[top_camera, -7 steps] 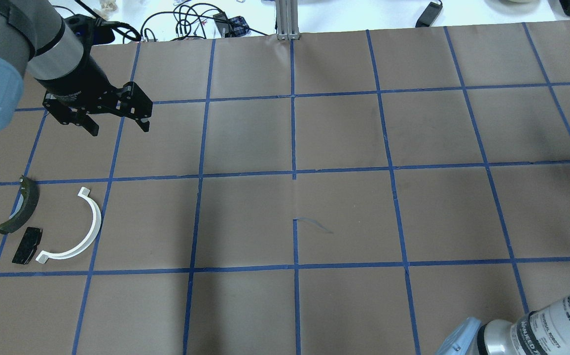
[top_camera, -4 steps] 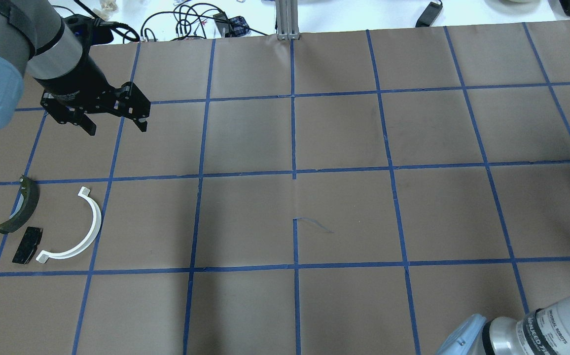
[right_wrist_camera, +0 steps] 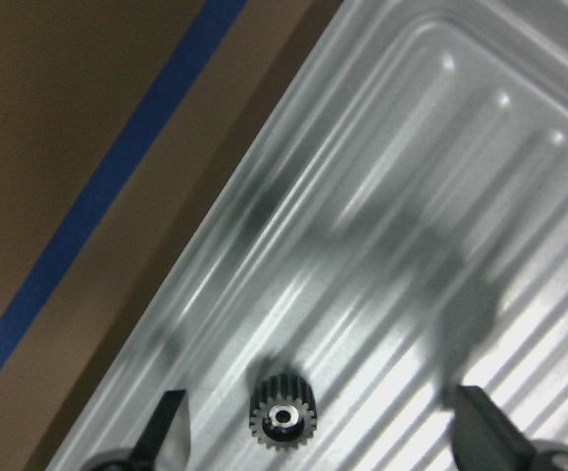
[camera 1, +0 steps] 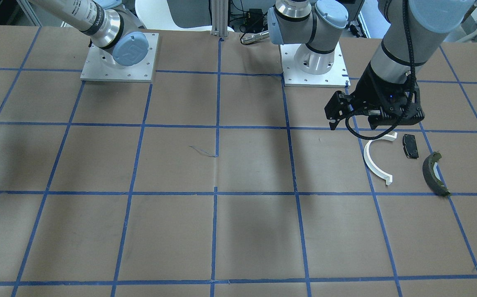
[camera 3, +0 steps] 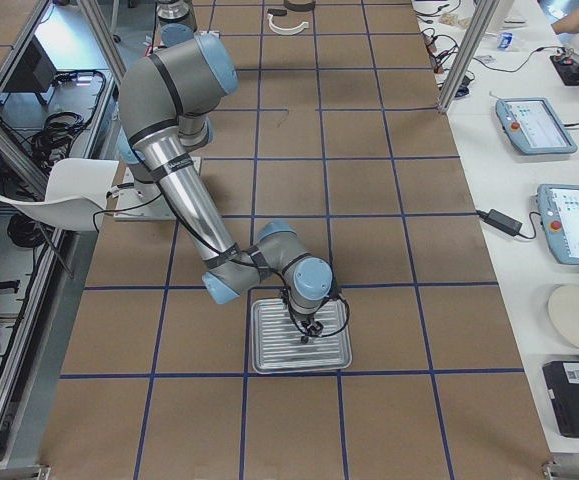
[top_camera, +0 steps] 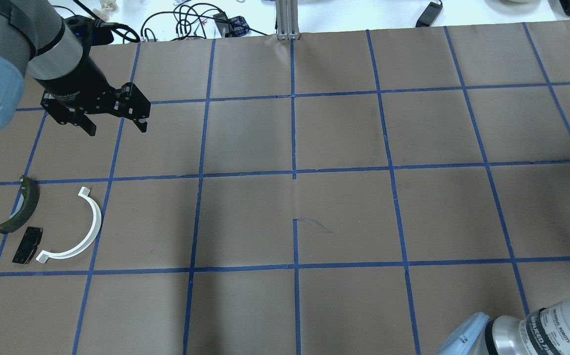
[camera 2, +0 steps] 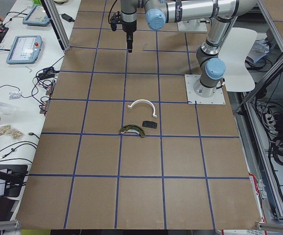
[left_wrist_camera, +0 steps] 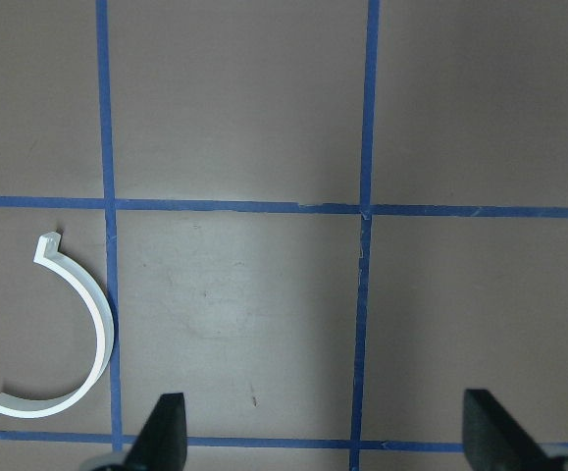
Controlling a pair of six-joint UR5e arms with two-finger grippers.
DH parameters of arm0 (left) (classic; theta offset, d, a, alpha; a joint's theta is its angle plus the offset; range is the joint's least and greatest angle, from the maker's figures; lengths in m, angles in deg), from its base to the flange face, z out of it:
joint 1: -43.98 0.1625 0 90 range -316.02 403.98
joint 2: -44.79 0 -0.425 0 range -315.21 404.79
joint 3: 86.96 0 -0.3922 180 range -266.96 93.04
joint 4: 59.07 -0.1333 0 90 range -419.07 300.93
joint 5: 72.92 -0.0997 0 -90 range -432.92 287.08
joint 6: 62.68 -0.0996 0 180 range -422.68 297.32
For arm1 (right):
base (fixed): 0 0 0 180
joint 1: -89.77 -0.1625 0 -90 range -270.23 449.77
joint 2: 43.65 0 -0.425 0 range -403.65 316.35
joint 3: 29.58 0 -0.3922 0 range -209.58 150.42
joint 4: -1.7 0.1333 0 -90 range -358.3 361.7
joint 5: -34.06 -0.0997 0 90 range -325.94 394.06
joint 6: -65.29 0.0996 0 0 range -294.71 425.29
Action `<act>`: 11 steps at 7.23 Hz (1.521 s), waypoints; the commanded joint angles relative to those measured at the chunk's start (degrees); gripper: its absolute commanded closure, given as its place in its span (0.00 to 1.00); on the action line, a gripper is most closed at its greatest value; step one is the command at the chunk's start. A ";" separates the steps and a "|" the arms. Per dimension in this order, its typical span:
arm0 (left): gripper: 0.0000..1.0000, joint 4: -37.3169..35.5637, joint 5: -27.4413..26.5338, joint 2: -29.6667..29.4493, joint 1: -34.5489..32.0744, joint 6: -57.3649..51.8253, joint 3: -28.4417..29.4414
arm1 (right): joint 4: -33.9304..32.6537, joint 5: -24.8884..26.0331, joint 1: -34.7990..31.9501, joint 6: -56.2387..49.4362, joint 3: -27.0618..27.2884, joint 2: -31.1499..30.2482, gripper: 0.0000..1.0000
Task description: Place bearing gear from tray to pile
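Note:
The bearing gear (right_wrist_camera: 282, 416), small, dark and toothed, lies on the ribbed metal tray (right_wrist_camera: 411, 196) near its edge. My right gripper (right_wrist_camera: 323, 437) is open above it, with the gear between the fingers and nearer the left one. The exterior right view shows this gripper (camera 3: 310, 330) over the tray (camera 3: 269, 355). The pile lies at the table's left: a white half-ring (top_camera: 75, 229), a black pad (top_camera: 27, 245) and an olive shoe-like piece (top_camera: 21, 207). My left gripper (top_camera: 116, 125) is open and empty, raised beyond the pile.
Brown paper with a blue tape grid (top_camera: 295, 172) covers the table. Cables (top_camera: 186, 22) and an aluminium post (top_camera: 287, 19) stand at the far edge. The arm bases (camera 1: 119, 57) are bolted to the table. Tablets (camera 3: 539, 125) lie on a side bench.
My left gripper has stayed in place. The right arm's elbow has slid a little toward the lower right corner of the overhead view. The pile has not moved.

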 commanded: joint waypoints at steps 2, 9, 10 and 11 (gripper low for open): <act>0.00 0.00 0.09 -0.11 -0.09 0.00 0.23 | 0.05 0.32 -0.02 -1.42 0.48 -0.35 0.28; 0.00 -0.79 0.00 0.07 -0.17 0.09 -0.56 | 0.22 1.90 -0.11 0.24 0.39 -1.23 0.89; 0.00 -0.88 0.00 0.07 -0.17 0.09 -0.47 | 1.09 1.21 -0.72 3.81 0.22 -2.71 0.89; 0.00 -0.88 0.00 -0.02 -0.17 0.00 -0.56 | 7.71 -0.97 -3.59 12.11 0.48 -8.38 0.88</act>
